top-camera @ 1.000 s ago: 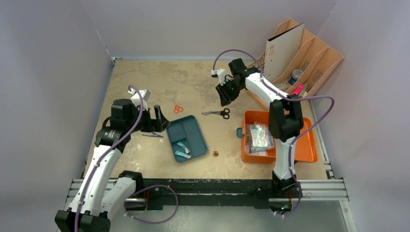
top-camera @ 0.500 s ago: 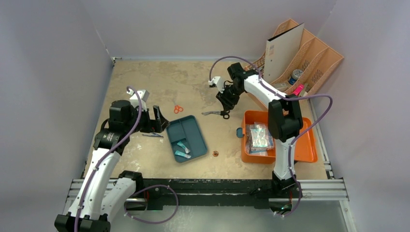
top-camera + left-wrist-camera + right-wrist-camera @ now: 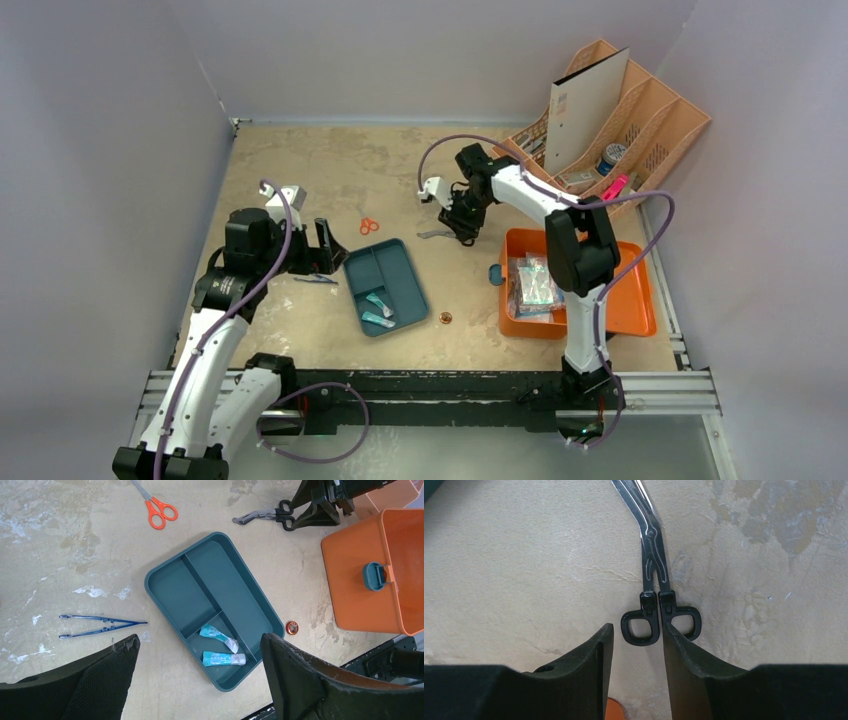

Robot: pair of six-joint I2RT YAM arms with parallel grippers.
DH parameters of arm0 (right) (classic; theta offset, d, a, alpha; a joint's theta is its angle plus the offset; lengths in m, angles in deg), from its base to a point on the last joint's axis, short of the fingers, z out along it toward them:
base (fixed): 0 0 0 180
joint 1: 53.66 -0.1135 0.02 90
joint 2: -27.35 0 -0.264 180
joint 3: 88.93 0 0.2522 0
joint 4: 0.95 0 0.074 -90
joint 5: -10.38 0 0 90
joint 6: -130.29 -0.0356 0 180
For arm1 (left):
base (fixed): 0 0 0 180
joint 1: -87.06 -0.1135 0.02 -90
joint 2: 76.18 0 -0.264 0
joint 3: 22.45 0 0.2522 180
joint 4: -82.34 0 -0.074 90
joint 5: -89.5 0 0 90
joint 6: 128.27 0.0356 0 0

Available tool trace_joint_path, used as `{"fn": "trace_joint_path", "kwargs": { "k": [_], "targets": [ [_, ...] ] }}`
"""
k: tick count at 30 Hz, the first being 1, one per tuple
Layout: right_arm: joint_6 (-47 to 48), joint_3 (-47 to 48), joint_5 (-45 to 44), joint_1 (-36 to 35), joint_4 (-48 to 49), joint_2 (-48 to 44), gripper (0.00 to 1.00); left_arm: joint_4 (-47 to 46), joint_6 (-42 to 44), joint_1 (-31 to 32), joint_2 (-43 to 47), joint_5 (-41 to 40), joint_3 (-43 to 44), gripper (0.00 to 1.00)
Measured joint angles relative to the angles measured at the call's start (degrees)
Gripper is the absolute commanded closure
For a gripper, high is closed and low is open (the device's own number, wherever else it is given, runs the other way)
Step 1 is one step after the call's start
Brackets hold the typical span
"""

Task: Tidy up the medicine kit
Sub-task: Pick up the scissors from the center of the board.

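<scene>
The medicine kit point(image 3: 632, 300), a bright orange case, lies open at the right with shiny packets point(image 3: 535, 282) in its left half. It shows again at the right edge of the left wrist view point(image 3: 350, 580), its grey-blue latch point(image 3: 374, 575) facing the tray. My right gripper point(image 3: 462, 228) is down at the black-handled scissors point(image 3: 436, 235). In the right wrist view it stands open point(image 3: 637, 630), with one handle loop of the scissors point(image 3: 651, 555) between its fingertips and nothing gripped. My left gripper point(image 3: 199, 640) hangs wide open above the dark teal tray point(image 3: 200, 585).
Two small teal tubes point(image 3: 224, 658) lie in the tray's near compartment. Blue tweezers point(image 3: 100, 625) lie to its left, orange scissors point(image 3: 157, 510) beyond it, and a small copper disc point(image 3: 292, 627) is by its corner. A peach desk organizer point(image 3: 620, 120) stands at the back right.
My right gripper has come down onto the handles of the black scissors. The left arm has hardly moved.
</scene>
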Motion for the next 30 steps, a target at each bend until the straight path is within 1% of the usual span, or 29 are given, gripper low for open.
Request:
{"fn": "trace_joint_path", "kwargs": {
  "k": [6,11,16,20,22,26,30],
  "targets": [
    [1.20,-0.04,-1.51,-0.48,1.25,1.53,0.57,0.52,0.00,0.00,0.07,-0.39,0.00,0.11],
    [2.23,1.99,-3.23,-0.39,0.57,4.61,0.56,0.83,0.02,0.00,0.70,-1.44,-0.02,0.11],
    [3.13,2.03,-3.63,-0.37,0.11,4.70,0.56,0.83,0.02,0.00,1.11,-1.88,-0.04,0.11],
    [3.54,2.14,-3.72,-0.37,-0.13,4.72,0.58,0.85,0.02,0.00,1.29,-2.08,-0.28,0.11],
    [3.56,2.14,-3.93,-0.37,-0.07,4.72,0.60,0.90,0.02,0.00,1.29,-2.10,-0.31,0.11],
    [3.21,2.10,-5.55,-0.44,0.83,4.81,0.70,0.90,0.02,0.00,1.31,-2.29,-0.31,0.11],
    [1.81,1.03,-6.60,-0.76,2.27,4.33,0.83,0.90,0.00,0.00,1.31,-2.75,-0.31,0.11]
  ]
}}
